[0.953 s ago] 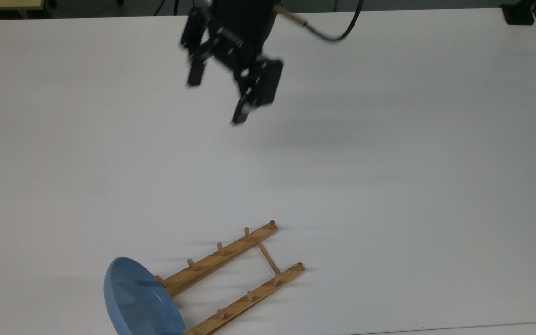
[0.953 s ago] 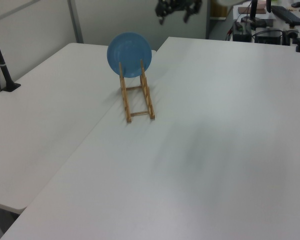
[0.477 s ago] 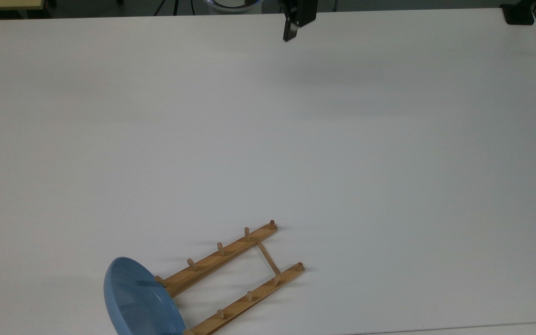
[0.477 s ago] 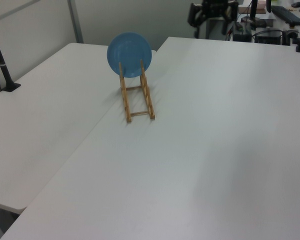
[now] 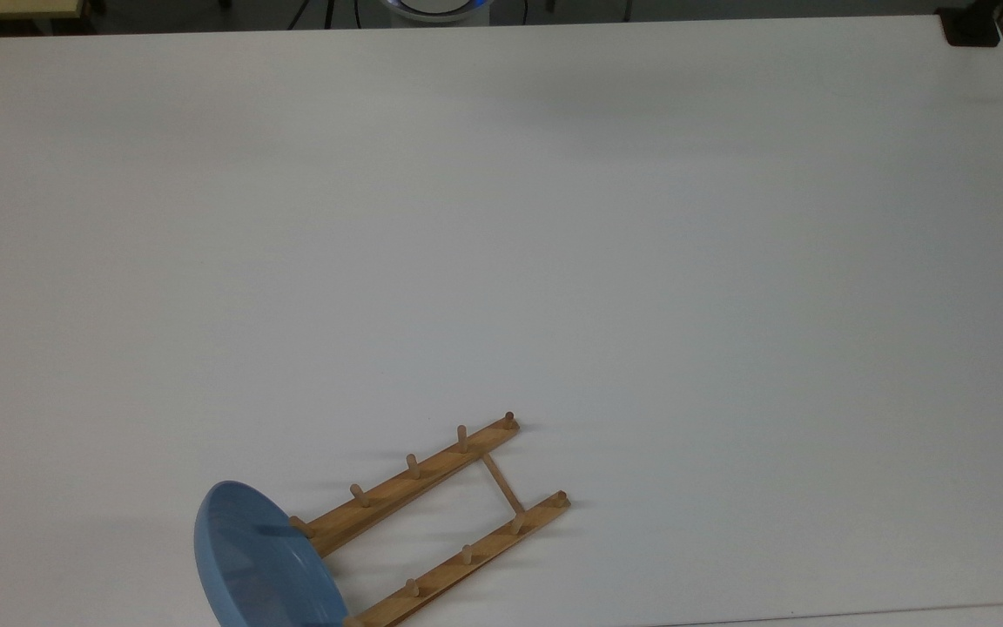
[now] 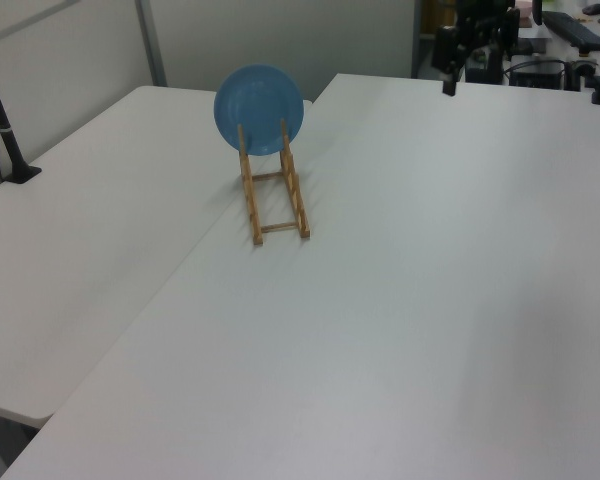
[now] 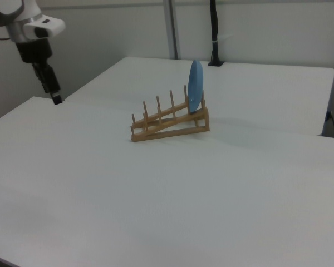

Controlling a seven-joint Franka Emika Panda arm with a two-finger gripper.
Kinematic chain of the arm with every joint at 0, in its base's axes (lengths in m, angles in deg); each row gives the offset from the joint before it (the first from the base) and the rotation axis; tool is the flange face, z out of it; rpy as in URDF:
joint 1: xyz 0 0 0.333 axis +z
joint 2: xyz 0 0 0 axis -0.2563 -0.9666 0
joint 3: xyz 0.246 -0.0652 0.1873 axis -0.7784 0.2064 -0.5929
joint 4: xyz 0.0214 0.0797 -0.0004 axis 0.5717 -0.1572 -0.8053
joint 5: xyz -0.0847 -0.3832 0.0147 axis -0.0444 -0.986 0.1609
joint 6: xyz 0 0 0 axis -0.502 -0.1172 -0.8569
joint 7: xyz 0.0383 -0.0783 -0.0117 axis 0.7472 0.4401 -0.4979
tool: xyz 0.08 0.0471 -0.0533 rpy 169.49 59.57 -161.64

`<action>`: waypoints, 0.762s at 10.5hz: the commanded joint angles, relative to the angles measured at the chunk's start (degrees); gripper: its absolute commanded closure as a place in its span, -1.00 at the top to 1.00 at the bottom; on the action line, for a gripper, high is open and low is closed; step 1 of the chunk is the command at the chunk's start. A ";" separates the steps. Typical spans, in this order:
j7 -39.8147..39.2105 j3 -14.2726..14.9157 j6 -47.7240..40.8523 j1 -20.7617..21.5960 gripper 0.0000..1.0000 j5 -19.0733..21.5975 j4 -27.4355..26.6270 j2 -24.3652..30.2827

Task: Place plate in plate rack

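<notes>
Plate (image 7: 195, 85) stands upright in your plate rack (image 7: 168, 120), at its raised end. Your gripper (image 7: 55, 98) hangs well apart; its jaws are fully open.

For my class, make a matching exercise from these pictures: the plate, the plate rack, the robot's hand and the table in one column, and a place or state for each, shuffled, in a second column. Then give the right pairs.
Column one:
1. plate
2. plate rack
3. hand
4. table

Column two:
A. white, bears everything else
B. stands on edge at one end of the wooden rails
C. hangs above the table's edge, far from the blue thing
D. light-brown, with upright pegs, most slots vacant

Pairs: 1-B, 2-D, 3-C, 4-A
</notes>
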 commanded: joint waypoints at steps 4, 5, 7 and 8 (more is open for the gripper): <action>-37.46 3.23 4.35 -7.71 1.00 5.34 -1.14 0.29; -37.02 7.87 4.26 -2.91 1.00 5.43 -0.08 -1.28; -36.57 13.78 4.53 2.83 1.00 5.34 0.37 -1.91; -37.18 13.98 4.70 2.50 1.00 5.43 0.46 -1.91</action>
